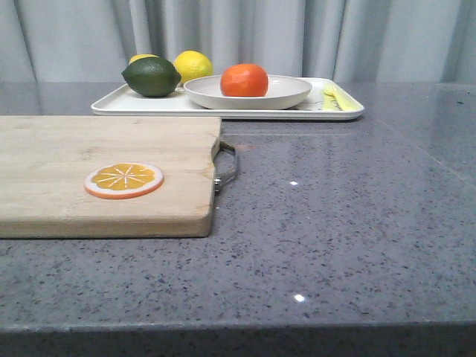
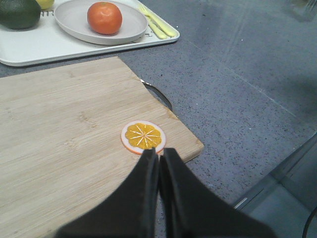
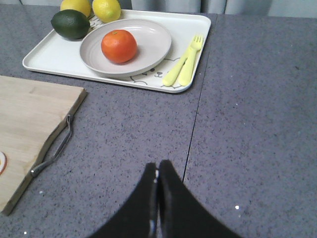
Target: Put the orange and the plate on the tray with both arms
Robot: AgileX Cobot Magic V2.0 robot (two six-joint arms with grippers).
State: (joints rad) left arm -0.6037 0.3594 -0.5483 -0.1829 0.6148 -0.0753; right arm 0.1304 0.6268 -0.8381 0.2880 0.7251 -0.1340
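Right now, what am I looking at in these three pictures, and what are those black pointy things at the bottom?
This is a robot with two arms, and each arm ends in a pincer for picking things up. One picture looks forward over the grey table. The other two come from little cameras on the arms' wrists, so the black points are the left pincer and the right pincer. Both are closed and hold nothing.

At the back lies a white tray. On it sits a plate with an orange in it, beside a dark green fruit, two lemons and a yellow fork and spoon. Nearer the camera is a wooden cutting board with a metal handle, and an orange slice lies on top.
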